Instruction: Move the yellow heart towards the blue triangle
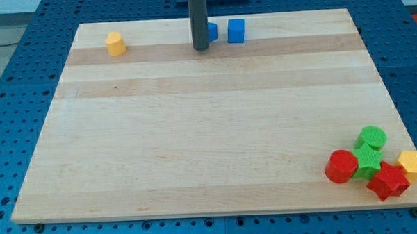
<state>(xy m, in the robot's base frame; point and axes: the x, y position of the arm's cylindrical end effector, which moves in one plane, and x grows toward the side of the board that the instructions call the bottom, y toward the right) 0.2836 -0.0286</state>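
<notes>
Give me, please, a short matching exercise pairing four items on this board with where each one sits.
Items:
1. my tip
2. blue cube
3. red cylinder
4. yellow block at the view's top left

Places:
A. left end of the cluster at the view's bottom right
B. alone, far left along the top edge
C. just right of the partly hidden blue block
D. directly left of that hidden blue block

Pairs: 1-D, 2-C, 3-A, 4-B
</notes>
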